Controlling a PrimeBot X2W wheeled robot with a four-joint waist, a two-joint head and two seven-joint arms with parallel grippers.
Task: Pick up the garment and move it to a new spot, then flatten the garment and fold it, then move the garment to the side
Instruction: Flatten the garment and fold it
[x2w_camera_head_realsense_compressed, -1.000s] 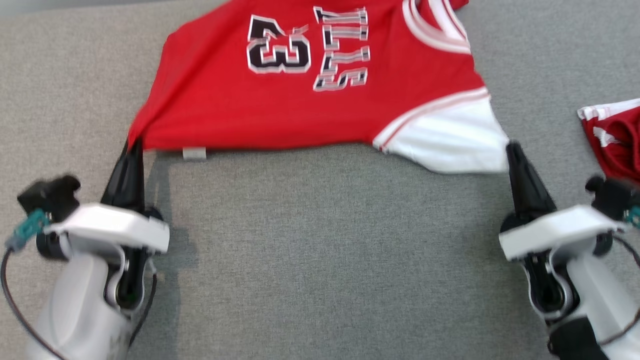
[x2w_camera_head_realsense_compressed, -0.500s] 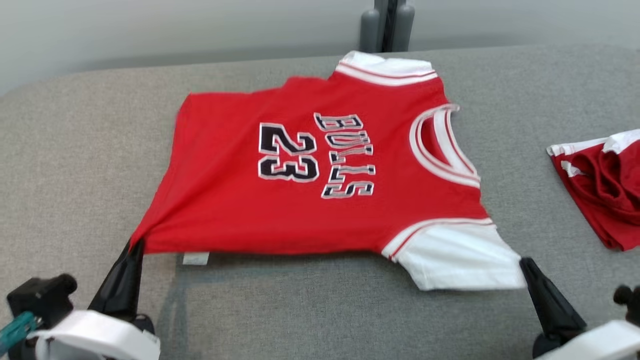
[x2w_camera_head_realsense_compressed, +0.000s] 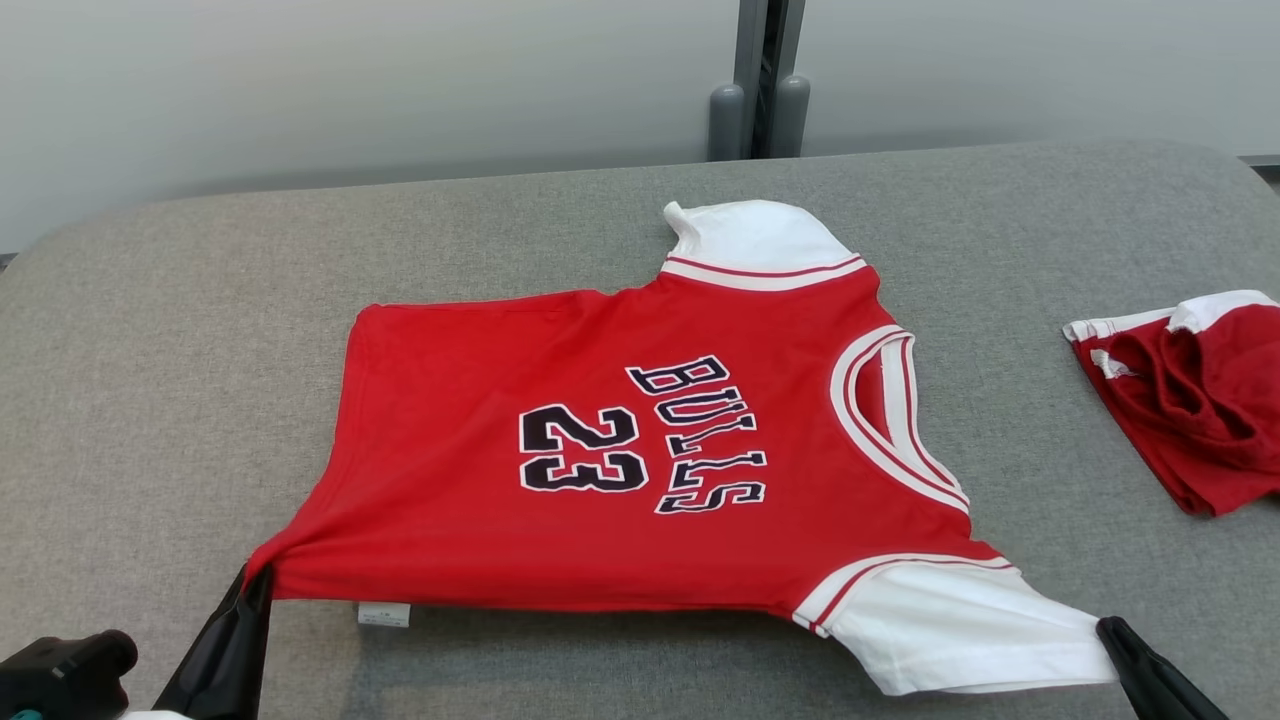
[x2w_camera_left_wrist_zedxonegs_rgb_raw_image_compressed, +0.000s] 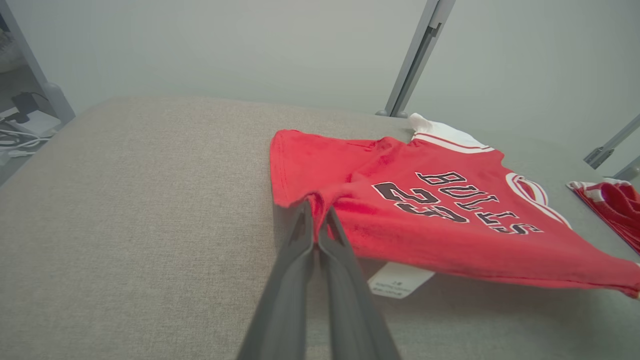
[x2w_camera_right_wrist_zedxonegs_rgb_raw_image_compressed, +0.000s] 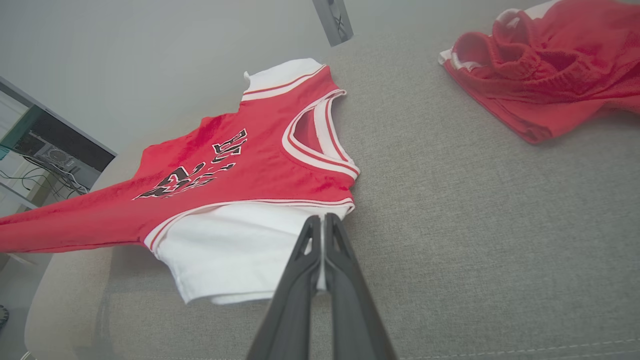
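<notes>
Pulling the jersey (x2w_camera_head_realsense_compressed: 450, 380) taut along the near edge of the bench (x2w_camera_head_realsense_compressed: 150, 350), the left end effector (x2w_camera_left_wrist_zedxonegs_rgb_raw_image_compressed: 316, 210) stays pinched shut on its hem corner (x2w_camera_left_wrist_zedxonegs_rgb_raw_image_compressed: 295, 195), and the right end effector (x2w_camera_right_wrist_zedxonegs_rgb_raw_image_compressed: 320, 221) on the near sleeve (x2w_camera_head_realsense_compressed: 950, 630). Its far sleeve (x2w_camera_head_realsense_compressed: 750, 235) has spread out since a moment ago, so flattening looks nearly done.

- Left gripper (x2w_camera_head_realsense_compressed: 258, 582) low at the left, fingers pinched together on the jersey (x2w_camera_head_realsense_compressed: 450, 400) hem corner.
- Right gripper (x2w_camera_head_realsense_compressed: 1108, 628) low at the right, pinched on its white sleeve.
</notes>
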